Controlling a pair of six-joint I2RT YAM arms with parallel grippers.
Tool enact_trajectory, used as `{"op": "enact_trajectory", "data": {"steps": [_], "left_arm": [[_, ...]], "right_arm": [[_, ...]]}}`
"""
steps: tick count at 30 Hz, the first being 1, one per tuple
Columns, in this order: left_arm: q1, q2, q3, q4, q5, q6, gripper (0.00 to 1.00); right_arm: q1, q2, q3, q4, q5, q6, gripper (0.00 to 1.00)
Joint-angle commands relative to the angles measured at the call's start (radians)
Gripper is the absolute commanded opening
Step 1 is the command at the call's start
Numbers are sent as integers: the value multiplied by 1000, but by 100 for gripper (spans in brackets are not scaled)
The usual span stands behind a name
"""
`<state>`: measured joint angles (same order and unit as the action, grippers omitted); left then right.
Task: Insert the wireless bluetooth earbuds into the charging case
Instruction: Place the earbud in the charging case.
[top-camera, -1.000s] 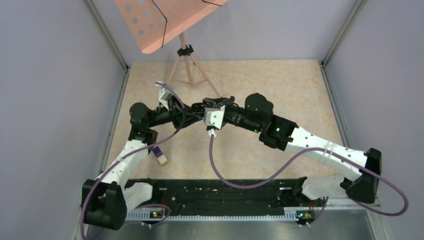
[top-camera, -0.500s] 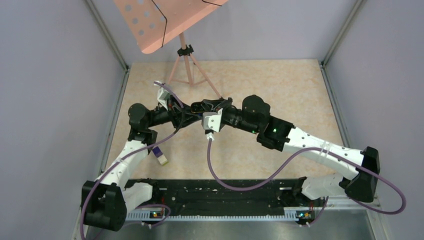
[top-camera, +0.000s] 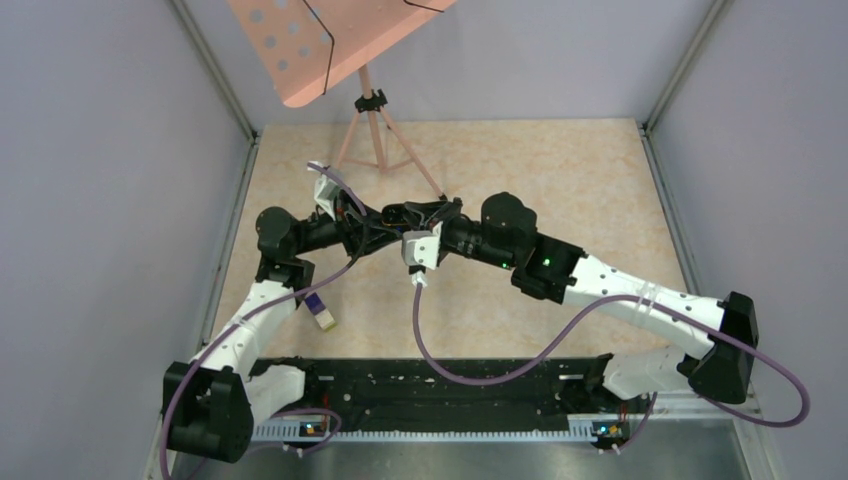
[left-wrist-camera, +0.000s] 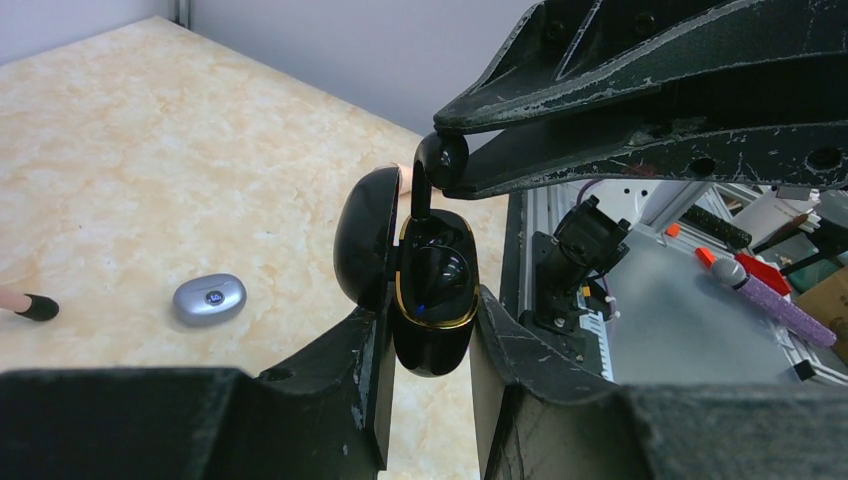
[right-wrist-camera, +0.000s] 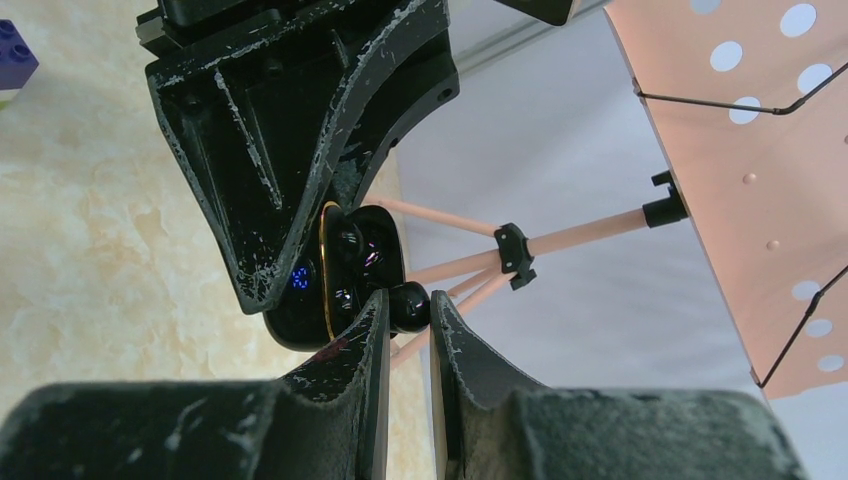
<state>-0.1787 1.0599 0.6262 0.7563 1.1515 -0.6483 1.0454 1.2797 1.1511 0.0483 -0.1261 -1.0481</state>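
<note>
Now the right arm has slid a little closer to the shiny black egg-shaped charging case with a gold rim (left-wrist-camera: 435, 290) than it was a second ago. The left arm has hardly moved.

The left gripper (left-wrist-camera: 428, 318) is clenched on the case, one finger on each side. It holds the case up in the air with the lid open. The right gripper (right-wrist-camera: 408, 306) pinches one tiny black comma-shaped earbud (left-wrist-camera: 441, 160) tight, just above the case. The bud's thin stem points down, and its tip is right at the gold rim. A small blue light glows inside the case.

Below the case is a flat beige table with a marble look (top-camera: 560, 170). A small silver-grey oval pod (left-wrist-camera: 209, 299) lies on it, well apart from the case. A purple-and-cream block (top-camera: 319, 313) lies there too, nearer the arm bases than the case is. Behind the case stands a pink metal music stand with round holes (top-camera: 330, 40). Plain pale grey-purple walls (top-camera: 100, 200) close in the table on three sides.
</note>
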Motion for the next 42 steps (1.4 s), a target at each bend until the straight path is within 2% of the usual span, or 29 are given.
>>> {"op": "enact_trajectory", "data": {"steps": [1,24,31,34,42], "left_arm": [[-2,-23,34,51,-18,1,0],[2,-18,31,-3,-39,45,0],[4,-23,28,6,-41,54,0],[4,-27,24,6,-40,58,0],[4,-37,10,6,-37,64,0]], "right_arm": [[14,-5,-14,12,-18,-8,0],[16,-7,-1,-15,-40,17,0],[15,5,47,-109,-29,47,0],[16,18,72,-157,-35,60,3],[16,43,129,-204,-27,106,18]]}}
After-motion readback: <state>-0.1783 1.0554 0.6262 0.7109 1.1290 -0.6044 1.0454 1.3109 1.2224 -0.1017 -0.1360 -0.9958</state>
